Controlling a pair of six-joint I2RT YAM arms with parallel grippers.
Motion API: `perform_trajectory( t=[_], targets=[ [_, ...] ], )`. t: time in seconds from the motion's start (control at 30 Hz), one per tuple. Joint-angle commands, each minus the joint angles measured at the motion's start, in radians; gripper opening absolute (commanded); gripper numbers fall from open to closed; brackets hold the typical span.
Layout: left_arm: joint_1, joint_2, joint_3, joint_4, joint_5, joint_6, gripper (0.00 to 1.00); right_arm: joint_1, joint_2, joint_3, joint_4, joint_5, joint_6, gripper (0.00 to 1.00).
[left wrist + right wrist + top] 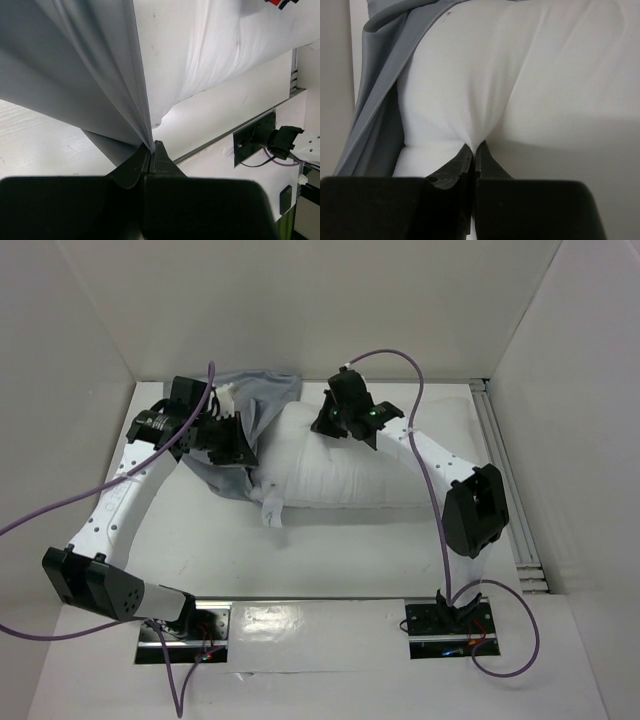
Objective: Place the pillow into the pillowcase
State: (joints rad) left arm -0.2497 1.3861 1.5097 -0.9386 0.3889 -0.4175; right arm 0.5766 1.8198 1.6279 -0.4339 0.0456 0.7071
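The plump white pillow (350, 465) lies across the middle of the table, its left end inside the mouth of the grey pillowcase (255, 400). My left gripper (240, 445) is shut on the pillowcase's edge; in the left wrist view the grey cloth (75, 70) rises from the pinched tips (152, 146), with the pillow (210, 50) to the right. My right gripper (330, 420) sits at the pillow's far top edge, shut on a pinch of its white fabric. The right wrist view has the pillow (520, 75) puckering into the tips (475, 147) and the grey pillowcase (375, 115) at left.
White walls enclose the table on the left, back and right. A metal rail (505, 470) runs along the right edge. Two black base plates (450, 625) with purple cables sit at the near edge.
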Motion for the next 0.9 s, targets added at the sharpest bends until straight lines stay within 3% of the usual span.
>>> perform_trajectory(
  t=[0.0, 0.33, 0.57, 0.8, 0.87],
  targets=[
    [-0.002, -0.024, 0.001, -0.045, -0.007, 0.035, 0.0, -0.023, -0.004, 0.009, 0.148, 0.022, 0.061, 0.0],
    [-0.002, -0.07, -0.083, -0.083, -0.018, 0.079, 0.0, -0.08, 0.032, 0.082, 0.138, -0.013, 0.121, 0.0],
    [-0.011, -0.07, -0.036, -0.083, 0.088, 0.079, 0.0, 0.014, 0.183, 0.164, 0.069, 0.172, 0.173, 0.0],
    [-0.083, -0.024, -0.046, -0.072, 0.044, 0.059, 0.0, 0.088, 0.231, 0.193, 0.049, 0.301, 0.336, 0.0],
    [-0.108, -0.013, -0.088, -0.063, -0.005, 0.028, 0.0, 0.101, 0.204, 0.136, 0.087, 0.31, 0.402, 0.0]
  ],
)
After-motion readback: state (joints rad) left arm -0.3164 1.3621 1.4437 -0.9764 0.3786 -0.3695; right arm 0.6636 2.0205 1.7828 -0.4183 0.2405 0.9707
